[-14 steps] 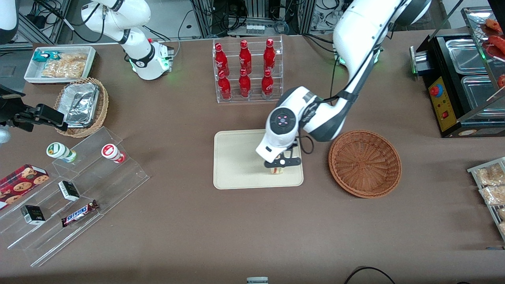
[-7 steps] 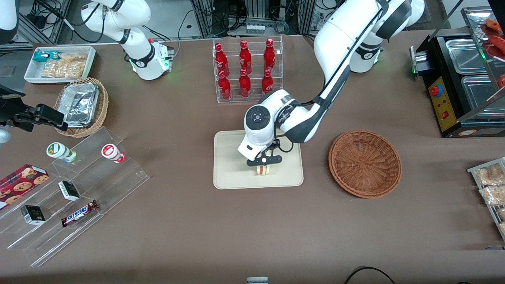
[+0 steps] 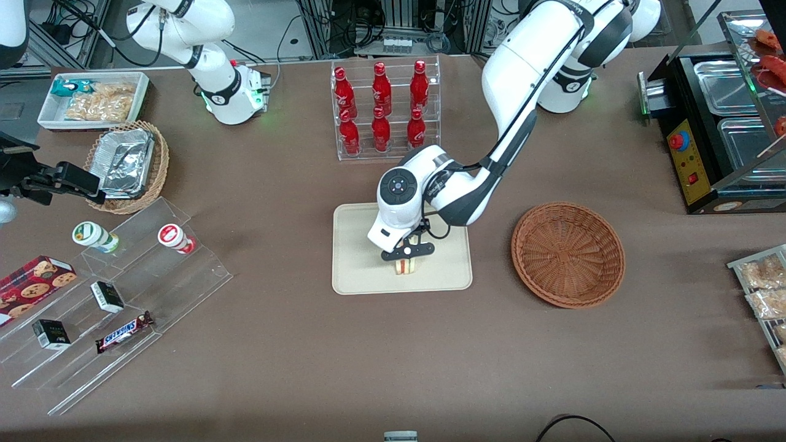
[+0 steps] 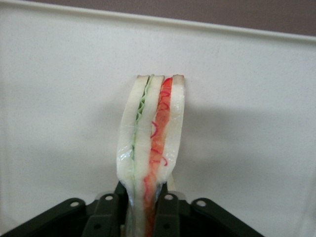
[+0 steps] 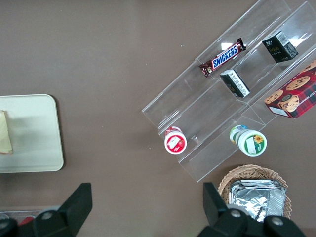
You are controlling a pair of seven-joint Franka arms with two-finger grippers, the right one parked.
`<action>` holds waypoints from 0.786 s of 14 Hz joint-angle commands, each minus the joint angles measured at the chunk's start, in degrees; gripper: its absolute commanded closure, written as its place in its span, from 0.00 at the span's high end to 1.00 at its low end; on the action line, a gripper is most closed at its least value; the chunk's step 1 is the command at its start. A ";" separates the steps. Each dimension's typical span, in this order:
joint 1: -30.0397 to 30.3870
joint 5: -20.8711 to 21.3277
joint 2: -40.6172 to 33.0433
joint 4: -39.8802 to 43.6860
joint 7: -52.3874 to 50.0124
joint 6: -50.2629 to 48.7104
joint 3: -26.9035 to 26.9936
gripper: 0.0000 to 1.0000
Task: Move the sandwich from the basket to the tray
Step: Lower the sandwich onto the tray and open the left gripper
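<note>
My left gripper [image 3: 405, 259] is shut on the sandwich [image 3: 405, 266], a pale bread wedge with red and green filling layers, and holds it over the cream-beige tray [image 3: 362, 258] near the tray's edge nearest the front camera. In the left wrist view the sandwich [image 4: 152, 143] sticks out from between the two black fingers [image 4: 109, 212], with the tray [image 4: 59, 98] right below it. The reddish-brown wicker basket [image 3: 568, 253] stands empty beside the tray, toward the working arm's end. The right wrist view shows the tray [image 5: 34, 133] with the sandwich's edge [image 5: 5, 133].
A clear rack of red bottles [image 3: 384, 110] stands farther from the front camera than the tray. A clear stepped display [image 3: 110, 294] with snacks, a tan basket of foil trays [image 3: 126, 164] and a white bin [image 3: 92, 99] lie toward the parked arm's end. A black appliance [image 3: 718, 123] stands toward the working arm's end.
My left gripper has carried the sandwich across the tray away from the basket, toward the tray's middle, and it looks lower now. Most of the shift came in the earlier half second.
</note>
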 commanded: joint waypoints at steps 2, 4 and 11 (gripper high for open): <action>-0.25 1.25 -2.96 1.21 -1.17 -1.06 0.56 1.00; -0.15 1.16 -5.33 1.38 -0.74 -4.48 1.43 1.00; 0.11 0.10 -13.85 -2.03 1.71 -11.87 7.67 1.00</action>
